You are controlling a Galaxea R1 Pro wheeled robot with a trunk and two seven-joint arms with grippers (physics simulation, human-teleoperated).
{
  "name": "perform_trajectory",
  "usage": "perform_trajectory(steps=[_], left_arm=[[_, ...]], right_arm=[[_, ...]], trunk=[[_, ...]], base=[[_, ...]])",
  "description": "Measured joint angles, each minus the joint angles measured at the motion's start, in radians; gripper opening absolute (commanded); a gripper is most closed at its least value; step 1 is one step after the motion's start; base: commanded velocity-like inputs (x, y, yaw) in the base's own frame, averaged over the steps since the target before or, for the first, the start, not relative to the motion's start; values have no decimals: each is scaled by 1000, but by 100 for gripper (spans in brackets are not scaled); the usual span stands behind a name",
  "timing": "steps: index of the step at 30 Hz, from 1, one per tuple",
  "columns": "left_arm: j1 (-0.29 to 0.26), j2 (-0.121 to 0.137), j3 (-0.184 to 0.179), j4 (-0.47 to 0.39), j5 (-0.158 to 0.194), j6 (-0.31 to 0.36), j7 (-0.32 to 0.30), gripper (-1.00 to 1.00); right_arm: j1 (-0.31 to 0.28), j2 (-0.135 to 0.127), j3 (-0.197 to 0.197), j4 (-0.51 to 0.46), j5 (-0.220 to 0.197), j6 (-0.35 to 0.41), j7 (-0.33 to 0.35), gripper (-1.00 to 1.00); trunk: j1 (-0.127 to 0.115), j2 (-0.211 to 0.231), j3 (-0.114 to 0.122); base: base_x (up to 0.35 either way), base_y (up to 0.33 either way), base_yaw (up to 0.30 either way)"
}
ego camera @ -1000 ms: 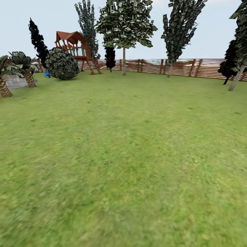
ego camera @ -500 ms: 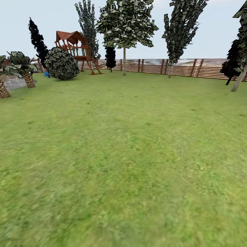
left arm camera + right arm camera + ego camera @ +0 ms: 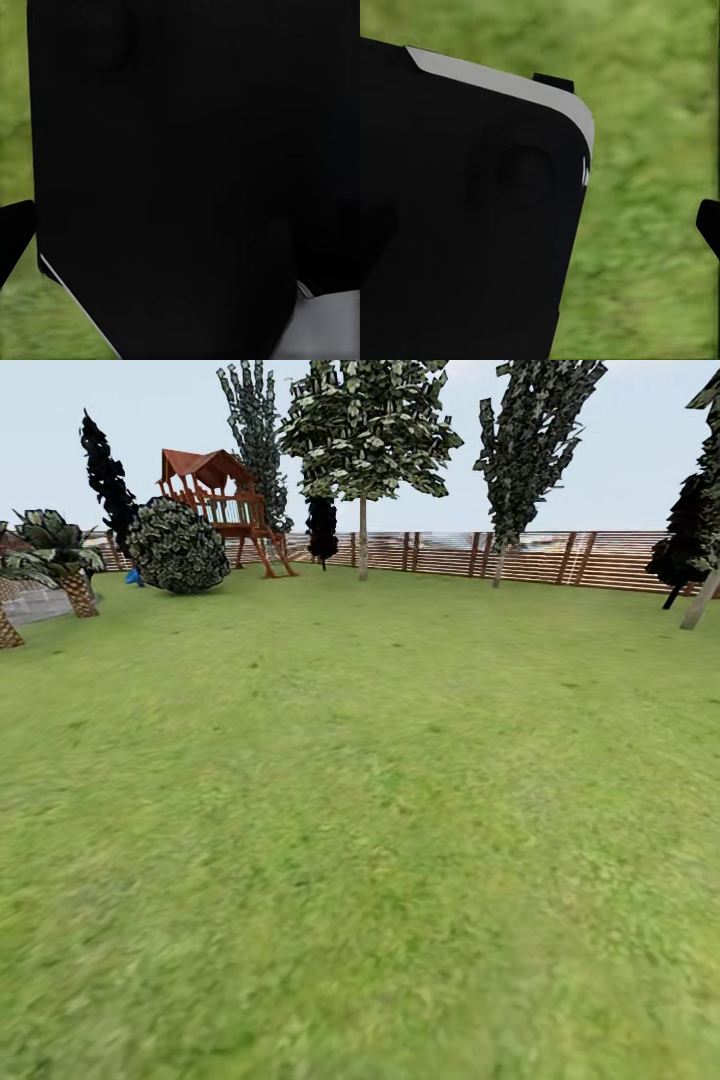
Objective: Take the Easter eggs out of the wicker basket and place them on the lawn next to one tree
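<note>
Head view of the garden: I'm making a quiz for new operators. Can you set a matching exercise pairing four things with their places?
Things:
1. playset
2. round bush
3. palm
4. pale-trunked tree

Places:
A. far left, beside a grey stone edge
B. centre back, before the fence
C. left back, red-roofed, behind the bush
D. on the lawn, in front of the playset

Pairs: 1-C, 2-D, 3-A, 4-B

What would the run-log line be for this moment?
phase: in transit | ahead: lawn, pale-trunked tree by fence, playset far left | wrist views: dark robot body over grass
</note>
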Motion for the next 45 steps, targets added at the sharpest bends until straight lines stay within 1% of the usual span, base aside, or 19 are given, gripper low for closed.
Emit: perform_trajectory(steps=[13,16,45], left_arm=[[0,0,1,0,0,0,-1,100],[0,1,0,0,0,0,-1,100],[0,0,0,0,0,0,0,100]], right_arm=[[0,-1,0,-54,-5,0,0,100],[0,-4,-2,-52,-6,0,0,100],[0,-3,0,-51,-3,0,0,100]], trunk=[[0,0,0],[0,0,0],[0,0,0]], base=[[339,0,0],[338,0,0],[339,0,0]])
